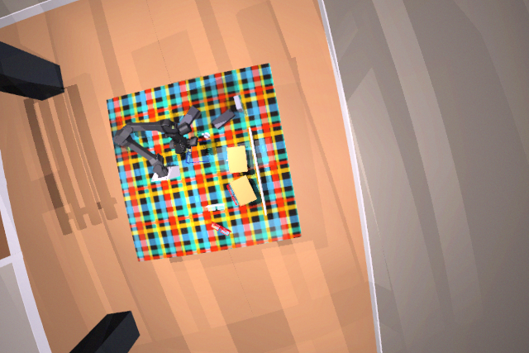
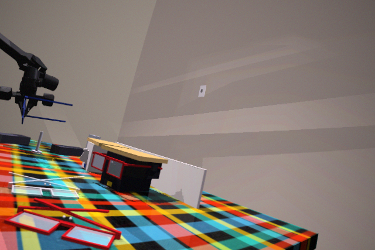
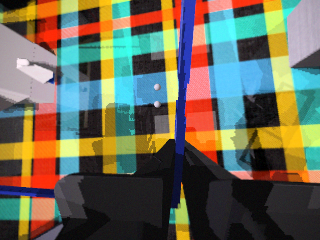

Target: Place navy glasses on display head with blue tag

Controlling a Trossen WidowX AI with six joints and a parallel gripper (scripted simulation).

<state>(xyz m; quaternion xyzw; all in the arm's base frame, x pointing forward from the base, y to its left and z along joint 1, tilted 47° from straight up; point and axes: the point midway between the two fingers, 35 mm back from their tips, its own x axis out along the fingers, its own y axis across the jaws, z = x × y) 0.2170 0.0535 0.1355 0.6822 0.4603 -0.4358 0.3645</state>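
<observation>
My gripper (image 2: 24,115) (image 3: 176,144) is shut on the navy glasses (image 1: 197,161) (image 2: 50,100) (image 3: 187,50). It holds them by the front frame, high above the mat. Both temples stick out toward the heads' side, open and roughly parallel, one above the other in the exterior view. The pale head (image 1: 237,159) (image 2: 89,154) (image 3: 17,90) has a yellow top, and a bit of blue tag (image 3: 51,78) shows beside its nose. It wears no glasses that I can see. The black head (image 1: 243,190) (image 2: 131,177) beside it wears red glasses and has a yellow tag (image 2: 109,183).
A white panel (image 1: 257,169) (image 2: 187,177) stands behind the heads. White glasses (image 1: 215,207) (image 2: 27,190) and red glasses (image 1: 220,228) (image 2: 36,222) lie folded on the checked mat. A small upright post (image 2: 39,143), two dark blocks (image 1: 223,119) (image 1: 189,116) and a pale block (image 1: 237,103) stand elsewhere.
</observation>
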